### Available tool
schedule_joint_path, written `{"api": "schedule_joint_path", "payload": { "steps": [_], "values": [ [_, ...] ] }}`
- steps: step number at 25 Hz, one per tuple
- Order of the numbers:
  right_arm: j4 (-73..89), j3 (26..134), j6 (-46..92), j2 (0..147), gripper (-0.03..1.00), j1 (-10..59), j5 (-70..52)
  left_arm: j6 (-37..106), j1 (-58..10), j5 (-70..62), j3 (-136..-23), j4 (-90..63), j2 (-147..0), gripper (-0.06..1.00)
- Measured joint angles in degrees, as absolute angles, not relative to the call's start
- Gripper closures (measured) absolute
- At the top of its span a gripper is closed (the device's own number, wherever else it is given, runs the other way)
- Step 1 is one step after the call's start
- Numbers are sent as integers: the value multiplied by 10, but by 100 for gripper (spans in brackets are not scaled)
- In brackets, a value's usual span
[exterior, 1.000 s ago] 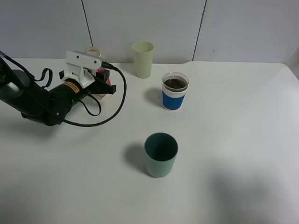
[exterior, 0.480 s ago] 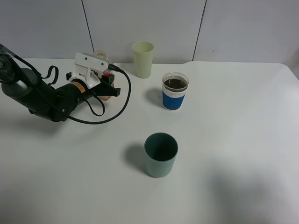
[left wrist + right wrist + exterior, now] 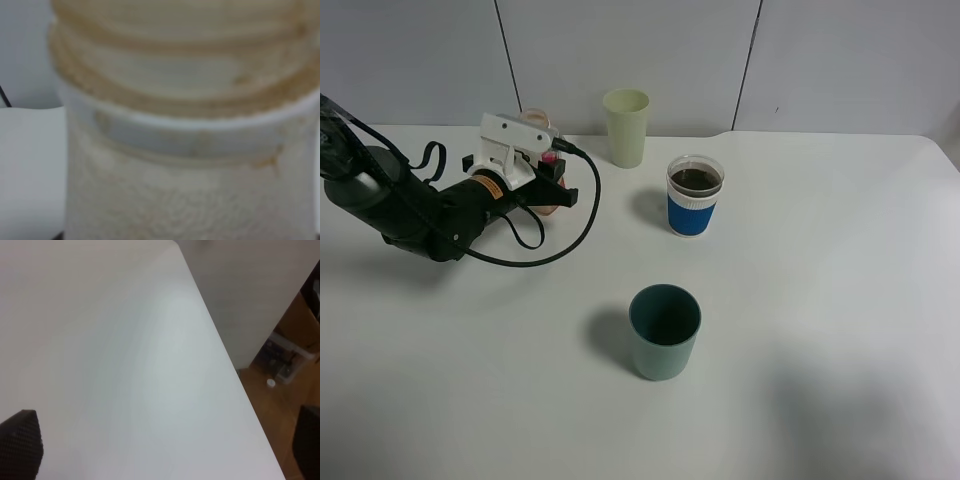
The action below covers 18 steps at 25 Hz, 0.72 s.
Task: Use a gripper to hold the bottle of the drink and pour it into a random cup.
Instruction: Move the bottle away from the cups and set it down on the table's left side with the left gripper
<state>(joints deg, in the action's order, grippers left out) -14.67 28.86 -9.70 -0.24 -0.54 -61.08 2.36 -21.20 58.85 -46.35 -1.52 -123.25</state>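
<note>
clear plastic, ribbed and stained tan at its wide neck, fills the left wrist view: the bottle of the drink (image 3: 190, 125) stands so close to the lens that it blurs. from the high camera the bottle (image 3: 546, 158) sits at about ten o'clock on the white table (image 3: 820, 300), upright, long axis vertical, open mouth pointing up. only its pale rim and a sliver of pink-red label show behind the left gripper (image 3: 542, 175), whose white blocky piece and black fingers are pressed in on the bottle's body. a thick black arm with looping black cables runs away from it toward nine o'clock.

the cup (image 3: 694, 195) with a blue sleeve and white band stands near the table's centre toward one o'clock, clear-walled, round, holding dark brown liquid. a pale green tumbler (image 3: 626, 127), matte and slightly tapered, stands at twelve o'clock, near the bottle. a dark teal cup (image 3: 665, 331) sits toward six o'clock, well apart from the rest.

the right wrist view gives smooth bare tabletop, its edge and brown floor beyond; of the right gripper only two dark textured fingertips (image 3: 21, 447) show at the frame's edges, set wide apart.
</note>
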Motion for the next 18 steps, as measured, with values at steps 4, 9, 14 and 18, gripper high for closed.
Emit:
{"api": "schedule_joint_path", "payload": {
  "steps": [4,9,14,18],
  "values": [
    [-147,289,-97,-2,-3,-5,-611,24,-212,592,-463,-15,-1233,59],
    [-147,289,-97,-2,-3,-5,-611,0,-212,592,-463,-14,-1235,42],
    [-147,289,-97,-2,-3,-5,-611,-25,-212,595,-463,-13,-1235,27],
    [-147,289,-97,-2,-3,-5,-611,-55,-212,599,-463,-15,-1233,20]
  ]
}}
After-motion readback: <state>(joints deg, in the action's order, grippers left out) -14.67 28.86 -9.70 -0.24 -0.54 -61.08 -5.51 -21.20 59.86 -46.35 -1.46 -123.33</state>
